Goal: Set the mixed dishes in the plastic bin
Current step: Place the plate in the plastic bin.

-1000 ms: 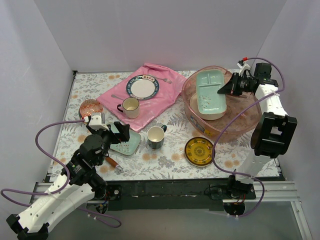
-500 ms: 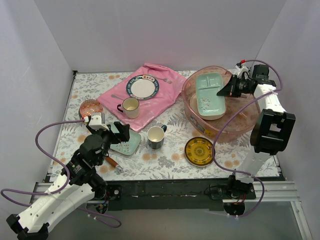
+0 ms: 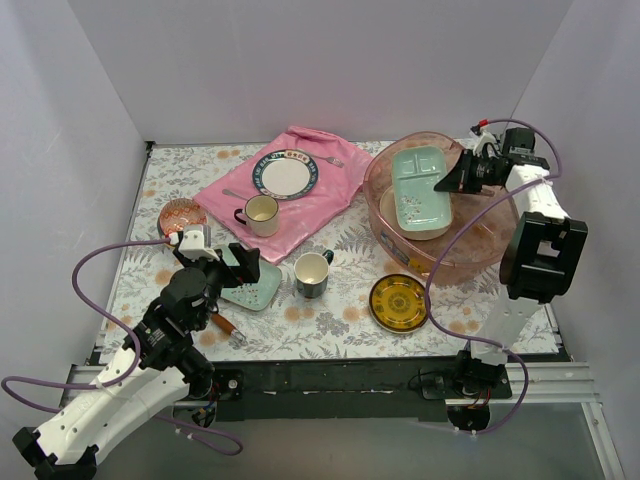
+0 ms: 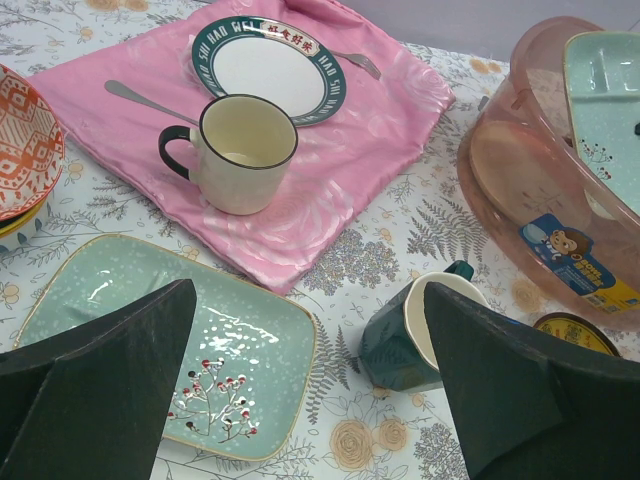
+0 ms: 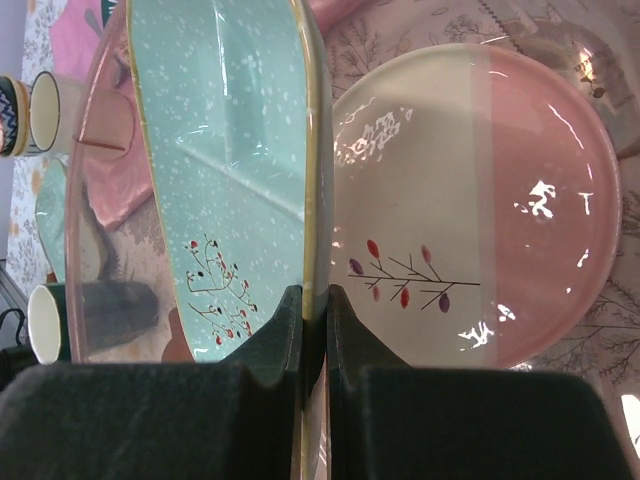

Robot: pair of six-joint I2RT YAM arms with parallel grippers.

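Observation:
My right gripper is shut on the rim of a pale green tray, holding it on edge inside the plastic bin. A pink-and-cream plate lies on the bin's floor beside it. My left gripper hangs open above the table, between a second green tray and a dark mug, touching neither. On the table are a yellow plate, a cream mug, a dark-rimmed plate and a patterned bowl.
A pink cloth lies under the cream mug and the dark-rimmed plate, with a spoon and a fork on it. A wooden-handled spatula lies near the left arm. White walls close in three sides.
My right gripper has drifted slightly down with the green tray in its grip. The left arm has not moved.

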